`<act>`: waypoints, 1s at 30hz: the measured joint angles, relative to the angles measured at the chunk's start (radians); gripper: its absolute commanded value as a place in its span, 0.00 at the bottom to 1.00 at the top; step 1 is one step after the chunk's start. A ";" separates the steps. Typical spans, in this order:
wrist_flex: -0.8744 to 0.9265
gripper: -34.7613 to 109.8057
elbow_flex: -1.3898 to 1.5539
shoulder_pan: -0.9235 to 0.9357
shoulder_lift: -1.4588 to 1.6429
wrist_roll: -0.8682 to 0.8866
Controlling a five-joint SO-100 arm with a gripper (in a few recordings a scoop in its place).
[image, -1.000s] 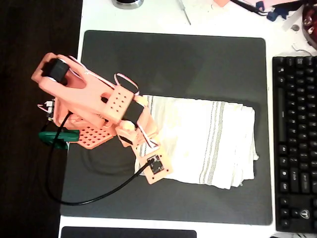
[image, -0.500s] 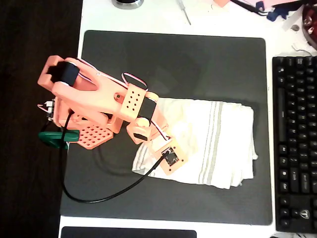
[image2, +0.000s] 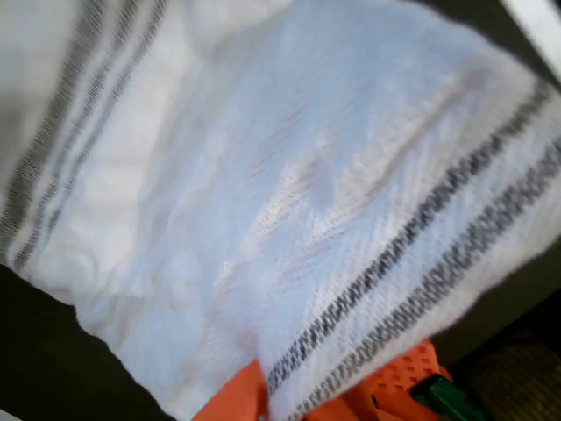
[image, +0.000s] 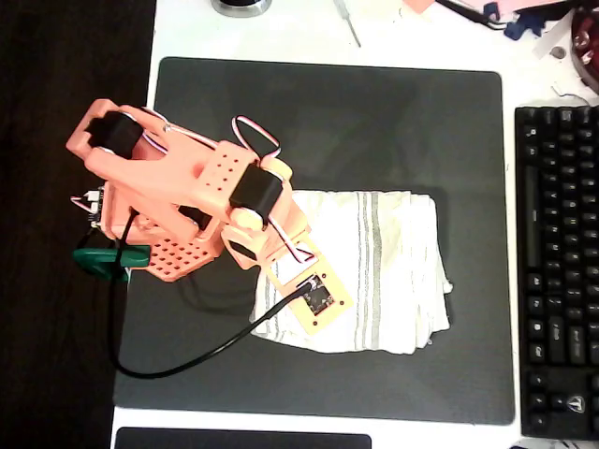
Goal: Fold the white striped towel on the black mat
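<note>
lies on the mat (image: 374, 103), the towel (image: 393, 271), in the middle and a bit toward the near edge, already doubled into a rough rectangle with some bulk at the right side. long axis running left to right in the overhead view, grey stripes crossing it from far to near. hangs over the left end of the towel, the gripper (image: 314, 299), with the arm reaching in from the left edge of the mat. in the wrist view, cloth draped close under the camera, a striped edge (image2: 421, 263) running over the orange finger (image2: 394, 386) at the bottom, so probably closed on a fold of towel; the finger tips themselves hidden under cloth, so cannot tell for sure whether grasping or let go. judged as the middle of a fold: left part carried over toward the right. the relation that matters: rest of the towel lies to the right of the gripper, along the long axis, so the coming move should go straight right, parallel to the near edge of the mat, to keep the edges matching. risk: cloth dragging and sliding as a whole toward the keyboard (image: 557, 271), which stands just beside the right edge of the mat.
</note>
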 measured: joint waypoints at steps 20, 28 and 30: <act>-0.279 0.25 -0.721 -0.272 -0.864 0.202; -0.520 0.35 -0.733 -0.314 -1.112 0.198; -0.563 0.36 -0.704 -0.319 -1.129 0.178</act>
